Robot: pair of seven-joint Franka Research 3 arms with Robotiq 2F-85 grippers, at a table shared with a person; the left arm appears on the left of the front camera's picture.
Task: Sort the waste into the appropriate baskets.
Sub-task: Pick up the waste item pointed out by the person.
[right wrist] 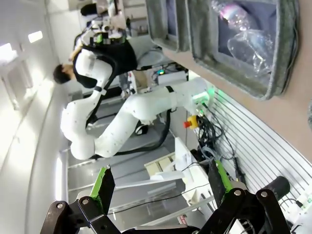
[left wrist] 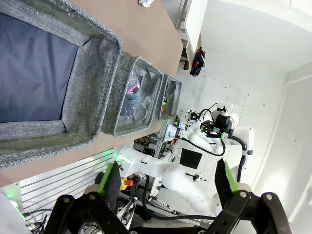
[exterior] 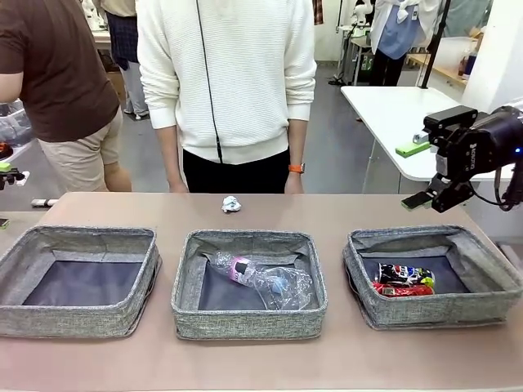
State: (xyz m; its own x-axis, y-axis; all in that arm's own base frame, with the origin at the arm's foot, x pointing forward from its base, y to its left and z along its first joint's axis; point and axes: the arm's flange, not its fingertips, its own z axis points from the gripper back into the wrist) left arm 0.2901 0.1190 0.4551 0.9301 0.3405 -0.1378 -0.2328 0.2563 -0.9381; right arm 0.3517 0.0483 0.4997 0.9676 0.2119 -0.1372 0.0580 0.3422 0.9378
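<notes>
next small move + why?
Probably: send one arm to the crumpled paper ball, the only waste left loose on the table. Bottles lie in the middle basket, cans in the right basket, left basket holds nothing; both grippers open, empty.

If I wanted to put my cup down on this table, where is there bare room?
The far strip either side of the paper ball, and the gaps between baskets, are bare. The left basket holds nothing; bottles fill the middle basket, cans the right basket.
</notes>
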